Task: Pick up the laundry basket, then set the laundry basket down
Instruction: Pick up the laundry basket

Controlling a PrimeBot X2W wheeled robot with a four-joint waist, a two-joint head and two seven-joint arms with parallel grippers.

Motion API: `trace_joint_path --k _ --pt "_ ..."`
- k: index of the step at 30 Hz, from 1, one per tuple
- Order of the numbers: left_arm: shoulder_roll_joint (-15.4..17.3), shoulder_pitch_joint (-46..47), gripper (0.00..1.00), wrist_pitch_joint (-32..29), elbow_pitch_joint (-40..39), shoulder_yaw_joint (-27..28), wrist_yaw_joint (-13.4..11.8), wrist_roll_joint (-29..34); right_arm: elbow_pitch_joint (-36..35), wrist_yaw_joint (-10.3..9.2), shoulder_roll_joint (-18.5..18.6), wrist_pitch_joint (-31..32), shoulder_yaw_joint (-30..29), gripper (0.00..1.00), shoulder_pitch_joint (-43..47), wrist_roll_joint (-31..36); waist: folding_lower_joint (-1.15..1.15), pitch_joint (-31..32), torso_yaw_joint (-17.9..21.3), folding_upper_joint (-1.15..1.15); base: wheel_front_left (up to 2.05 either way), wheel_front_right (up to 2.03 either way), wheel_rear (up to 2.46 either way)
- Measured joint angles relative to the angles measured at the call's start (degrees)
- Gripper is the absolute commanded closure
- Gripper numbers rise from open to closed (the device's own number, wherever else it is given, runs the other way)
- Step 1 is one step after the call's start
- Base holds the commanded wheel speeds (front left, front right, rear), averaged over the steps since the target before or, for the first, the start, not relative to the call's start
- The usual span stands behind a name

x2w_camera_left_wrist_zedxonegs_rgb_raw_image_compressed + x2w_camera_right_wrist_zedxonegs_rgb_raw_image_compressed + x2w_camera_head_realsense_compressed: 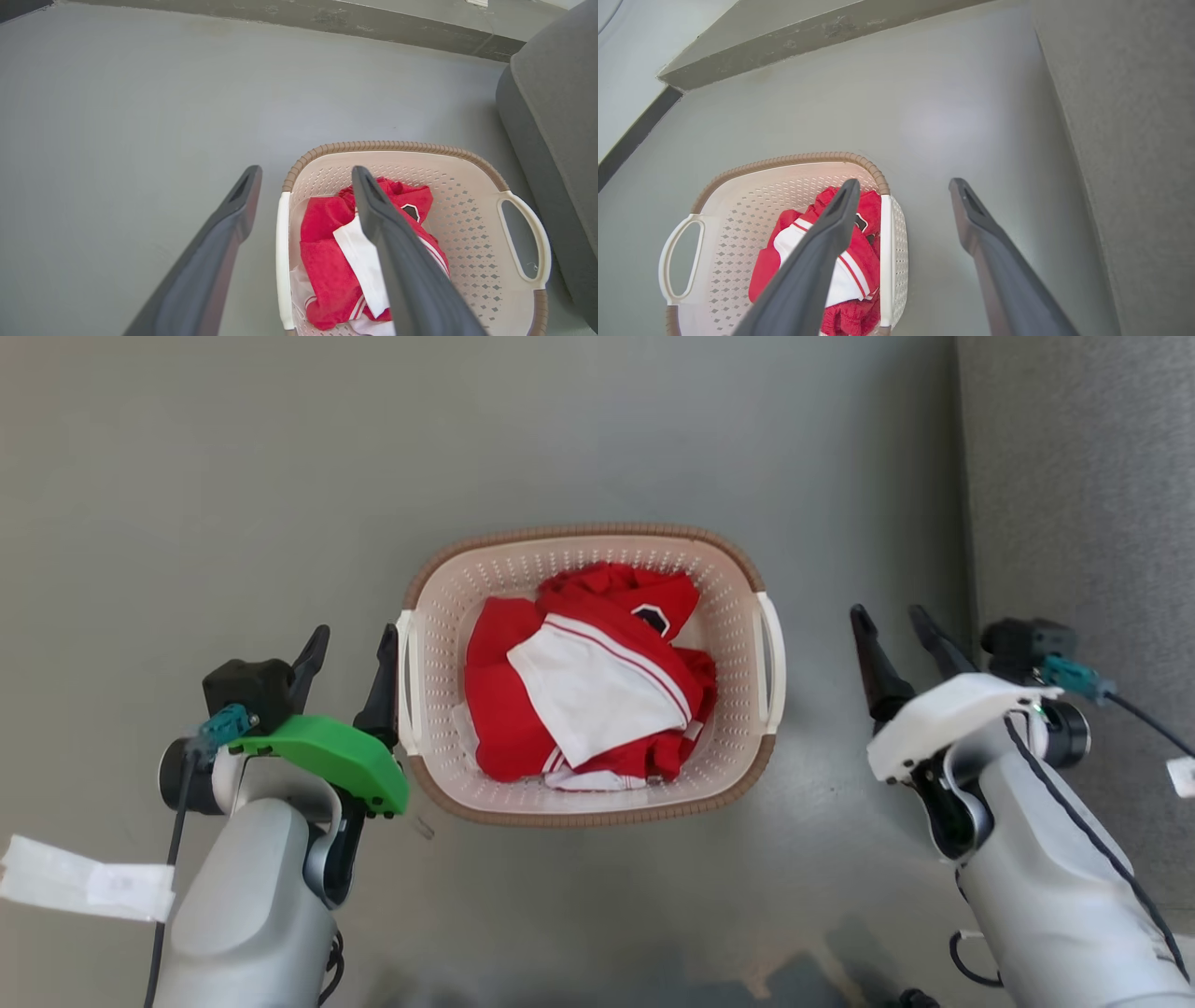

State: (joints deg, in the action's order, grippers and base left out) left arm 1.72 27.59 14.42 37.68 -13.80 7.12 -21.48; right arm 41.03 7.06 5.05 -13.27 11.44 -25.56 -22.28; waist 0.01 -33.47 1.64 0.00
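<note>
On the grey floor (187,476) sits the cream perforated plastic laundry basket (579,534), brown-rimmed, between the arms. The left gripper (355,633) gapes just beside its left side; the right gripper (887,613), fingers spread, stands clear.

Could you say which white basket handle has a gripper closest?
The left handle of the cream perforated plastic laundry basket: the left gripper is beside it; the right gripper stands apart.

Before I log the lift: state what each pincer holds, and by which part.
Nothing is held. The left pincer and right pincer are both open, flanking the laundry basket.
</note>
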Motion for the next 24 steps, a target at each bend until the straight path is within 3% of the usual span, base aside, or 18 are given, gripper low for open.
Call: trace_joint_path --k 24 --pt "-0.4 14.6 0.00 -4.9 12.6 -8.2 0.0 -10.2 10.9 0.01 -0.5 4.3 6.4 0.00 -13.1 -3.9 0.00 -13.0 -2.2 0.00 0.00 0.00 0.00"
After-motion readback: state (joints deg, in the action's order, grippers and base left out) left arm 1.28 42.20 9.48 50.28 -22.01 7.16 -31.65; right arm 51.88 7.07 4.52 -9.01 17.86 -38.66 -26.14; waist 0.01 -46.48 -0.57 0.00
